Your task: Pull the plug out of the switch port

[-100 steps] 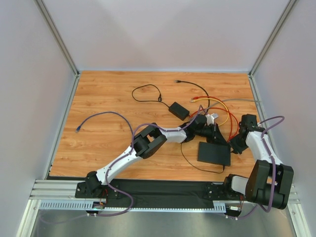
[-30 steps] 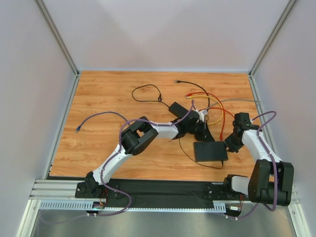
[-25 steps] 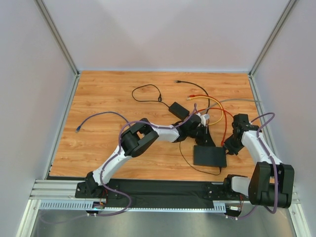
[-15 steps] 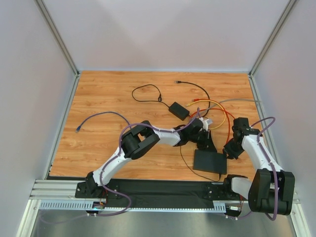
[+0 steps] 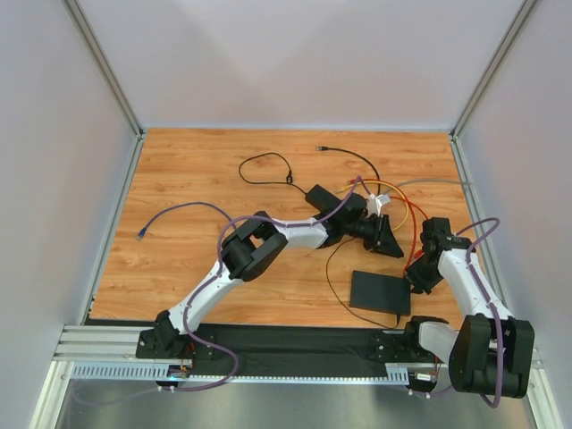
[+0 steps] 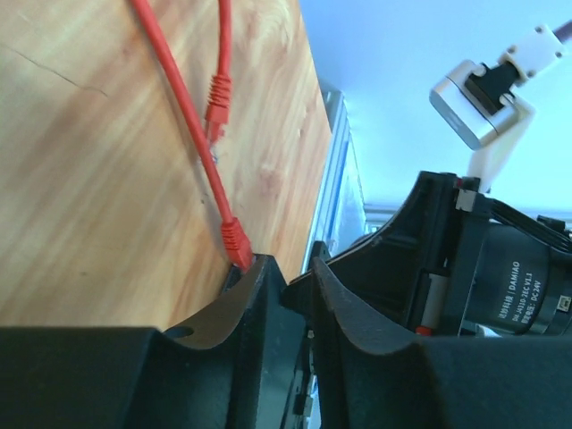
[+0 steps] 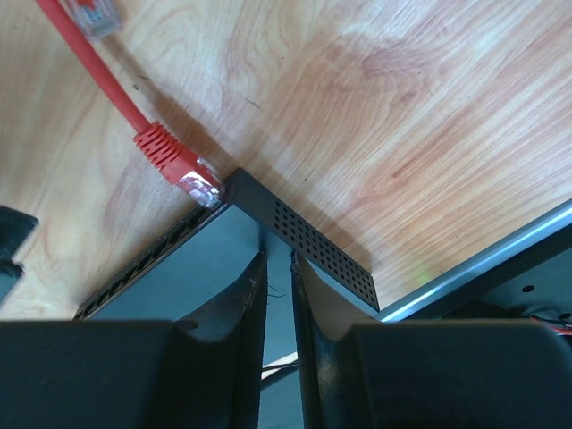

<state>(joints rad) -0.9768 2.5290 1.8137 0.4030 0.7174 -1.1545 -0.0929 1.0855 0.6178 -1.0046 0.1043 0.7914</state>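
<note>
Pressing down on the switch [image 7: 179, 268] with the right end effector [image 7: 279, 255], with the left end effector [image 6: 299, 273] barely parted, empty, beside the red plug [image 6: 237, 243].

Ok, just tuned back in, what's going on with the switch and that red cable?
The right end effector is pressing on the top of the black switch near one corner, pinning it on the wooden table. The red plug looks still seated in its port at that corner. The left end effector hangs apart from the switch with its fingers slightly parted and nothing between them, so the plug is not out yet.
</note>
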